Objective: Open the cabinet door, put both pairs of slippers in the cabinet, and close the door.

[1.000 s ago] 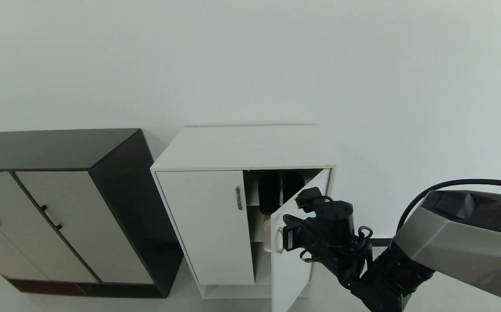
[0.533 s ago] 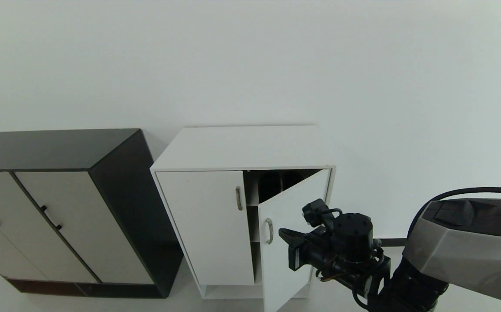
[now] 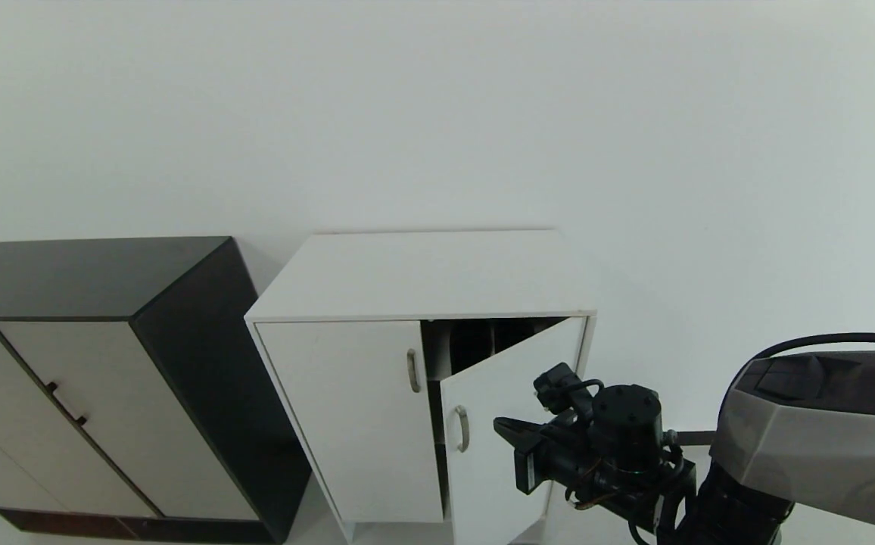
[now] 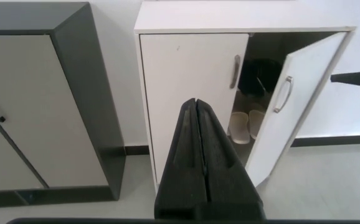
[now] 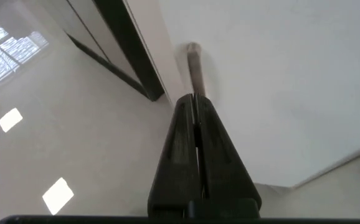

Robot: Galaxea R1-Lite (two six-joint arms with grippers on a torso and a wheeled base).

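**A:** Two pairs of slippers, so where do they sit?

**B:** Both are inside the white cabinet (image 3: 422,272). The dark slippers (image 4: 262,73) are on an upper shelf. The white slippers (image 4: 245,124) are side by side on the shelf below them. The left wrist view catches both pairs through the gap at the open door.

**A:** And the doors?

**B:** The left door (image 3: 347,416) lies flat against the cabinet front. The right door (image 3: 494,393) stands ajar, with its free edge swung out from the cabinet front and its hinge side at the cabinet's right edge.

**A:** Where is the right gripper?

**B:** The right gripper (image 3: 499,424) is in front of the cabinet, at the outer face of the right door. Its tip is just beside that door's handle (image 3: 462,428). Its fingers are pressed together with nothing between them. I cannot tell whether the tip touches the door face.

**A:** And the left one?

**B:** The left gripper (image 4: 195,106) hangs well out in front of the cabinet, pointing towards the left door. Its fingers are closed flat against each other and hold nothing.

**A:** Anything else nearby?

**B:** A dark cabinet (image 3: 89,280) with pale doors stands just to the left of the white cabinet. Both are backed against the wall (image 3: 437,113).
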